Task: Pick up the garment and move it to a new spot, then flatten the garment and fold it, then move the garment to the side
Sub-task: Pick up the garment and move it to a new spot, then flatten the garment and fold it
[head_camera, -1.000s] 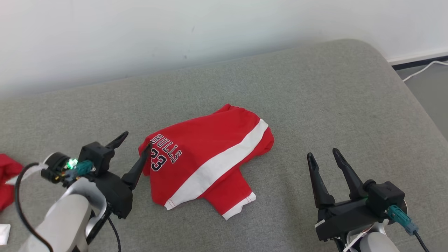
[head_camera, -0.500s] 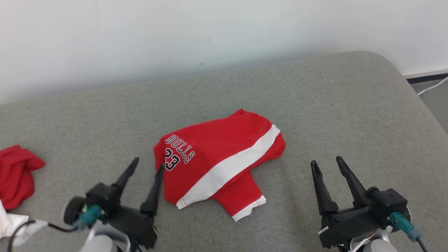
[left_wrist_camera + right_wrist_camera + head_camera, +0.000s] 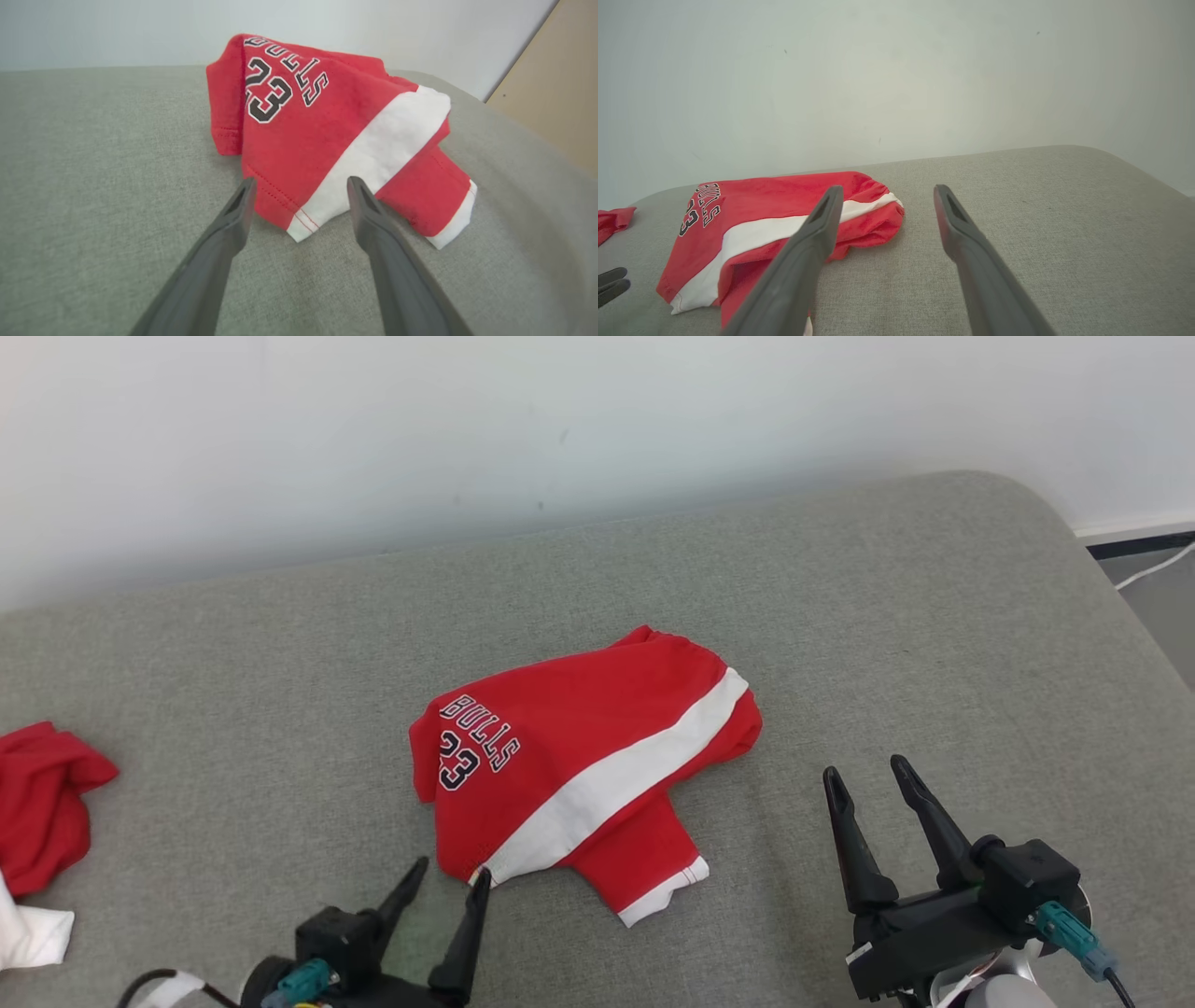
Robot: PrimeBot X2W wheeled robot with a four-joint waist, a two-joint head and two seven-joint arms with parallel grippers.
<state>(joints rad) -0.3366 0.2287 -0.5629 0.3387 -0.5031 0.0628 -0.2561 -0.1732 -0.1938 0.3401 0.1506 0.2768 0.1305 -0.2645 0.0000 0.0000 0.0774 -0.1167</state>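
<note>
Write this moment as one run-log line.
red garment: lying on grey cushion | left gripper: open, at its near corner | right gripper: open, apart

my left gripper [image 3: 453, 869] has pulled back from the printed left side of the folded red cotton garment with a white stripe [image 3: 579, 747] toward the near edge of the grey fabric cushion [image 3: 840, 616]. its spread fingers now stand either side of the garment's near-left hem corner. the head camera turned a little too, shifting the whole picture.
</note>
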